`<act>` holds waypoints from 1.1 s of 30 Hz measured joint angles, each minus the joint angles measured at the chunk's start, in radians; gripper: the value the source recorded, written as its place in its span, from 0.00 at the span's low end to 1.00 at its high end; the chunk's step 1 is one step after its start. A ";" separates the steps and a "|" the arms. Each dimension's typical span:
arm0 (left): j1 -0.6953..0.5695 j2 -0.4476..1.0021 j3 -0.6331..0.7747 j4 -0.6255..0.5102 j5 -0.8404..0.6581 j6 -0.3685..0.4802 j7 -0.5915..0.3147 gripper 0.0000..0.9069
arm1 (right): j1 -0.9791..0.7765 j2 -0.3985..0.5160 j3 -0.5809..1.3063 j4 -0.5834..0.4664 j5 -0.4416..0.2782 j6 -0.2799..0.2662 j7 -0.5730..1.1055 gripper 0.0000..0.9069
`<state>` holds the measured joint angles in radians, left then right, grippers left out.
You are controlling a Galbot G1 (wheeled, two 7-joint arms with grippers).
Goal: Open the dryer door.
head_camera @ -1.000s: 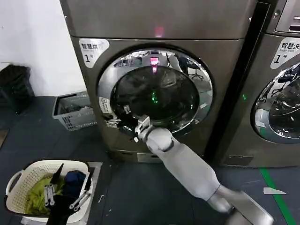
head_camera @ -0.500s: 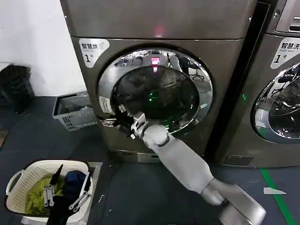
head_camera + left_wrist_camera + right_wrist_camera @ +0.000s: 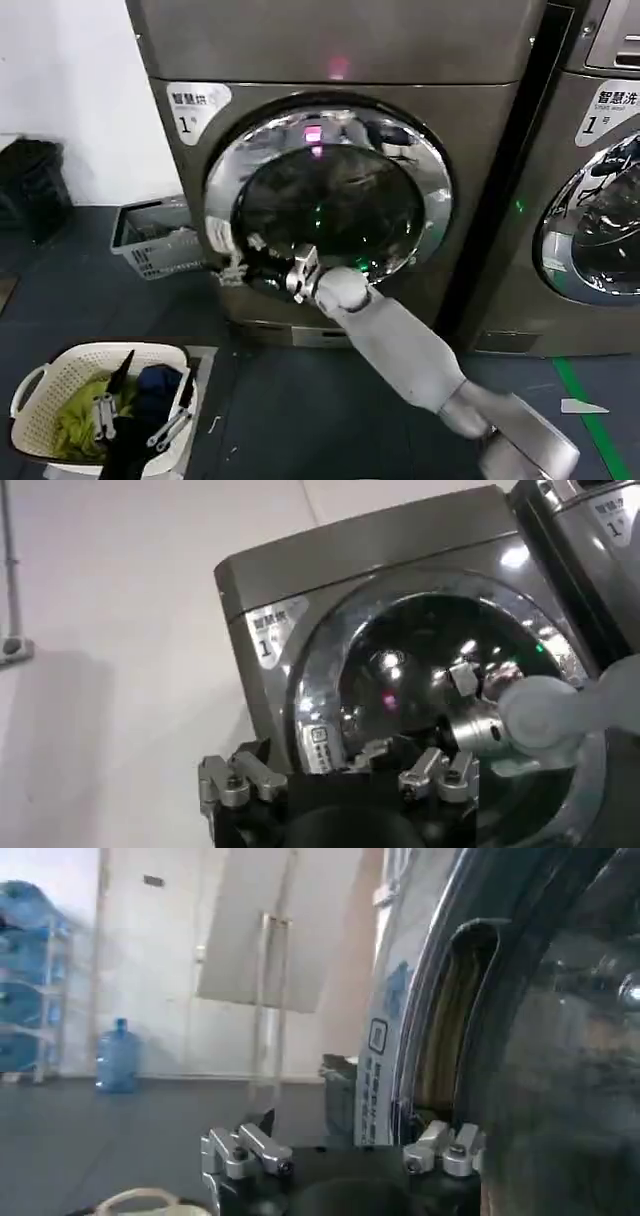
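A laundry room: two big grey-bronze front-loading machines (image 3: pixel 330 180) with numbered labels stand side by side, and a cream plastic laundry basket (image 3: pixel 60 400) of clothes sits on the dark floor (image 3: pixel 300 400).

My right arm reaches up and forward from the lower right, forearm slanting toward the left, wrist bent at the end. My right gripper (image 3: pixel 243 268) sits at the lower left rim of the door (image 3: pixel 330 205), fingers hooked at its edge; I can't tell how far apart they are. My left gripper (image 3: pixel 140 405) hangs low at my left side, fingers spread apart, holding nothing.
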<state>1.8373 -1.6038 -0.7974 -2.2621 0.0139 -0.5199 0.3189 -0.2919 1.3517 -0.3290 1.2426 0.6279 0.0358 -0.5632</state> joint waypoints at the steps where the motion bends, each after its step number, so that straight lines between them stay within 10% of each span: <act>1: -0.001 0.000 0.000 0.000 0.000 0.002 0.001 1.00 | -0.003 -0.008 -0.004 0.009 0.009 0.003 -0.013 1.00; 33: -0.089 0.092 -0.081 0.014 -0.150 0.114 0.046 1.00 | -0.061 -0.247 0.014 0.221 0.235 0.041 -0.644 1.00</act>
<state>1.7481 -1.5122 -0.8787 -2.2482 -0.1361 -0.4057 0.3650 -0.3525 1.1045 -0.3154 1.4635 0.8627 0.0764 -1.2073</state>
